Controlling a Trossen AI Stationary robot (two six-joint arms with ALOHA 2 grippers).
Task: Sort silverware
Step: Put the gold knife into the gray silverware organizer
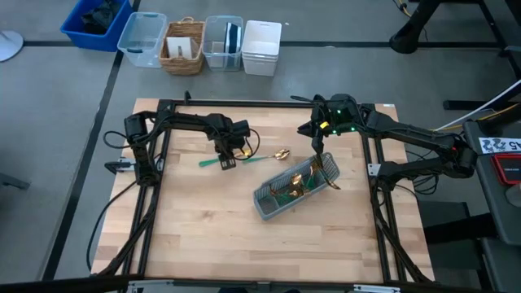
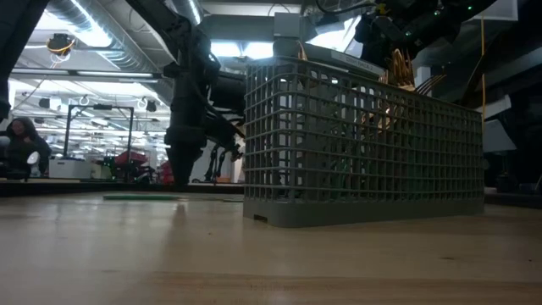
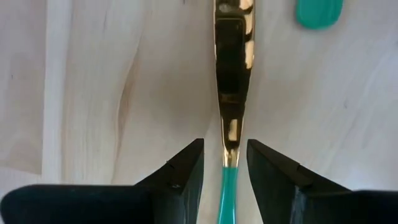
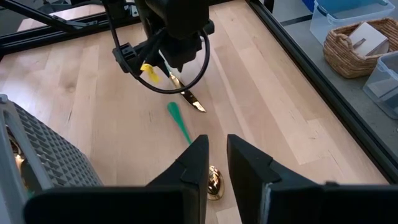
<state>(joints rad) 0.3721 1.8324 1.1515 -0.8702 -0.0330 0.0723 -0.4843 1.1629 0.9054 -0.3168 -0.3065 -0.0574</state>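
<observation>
Fingers (image 3: 180, 180) of the left gripper (image 1: 227, 155) are spread apart, straddling a knife (image 3: 231, 81) that lies flat on the wooden table (image 1: 195, 228); they sit either side of where the gold blade meets the teal handle, and there's a gap on both sides, so nothing's clamped. Just beside it lies a spoon (image 1: 269, 156), teal handle pointing toward the left gripper, gold bowl toward the caddy. Right gripper (image 1: 316, 145) hangs over the far end of the grey caddy (image 1: 273, 203) with a narrow gap between its fingers (image 4: 193, 165), holding nothing I can see. More gold and teal silverware (image 1: 303, 181) stands in the caddy's compartments.
</observation>
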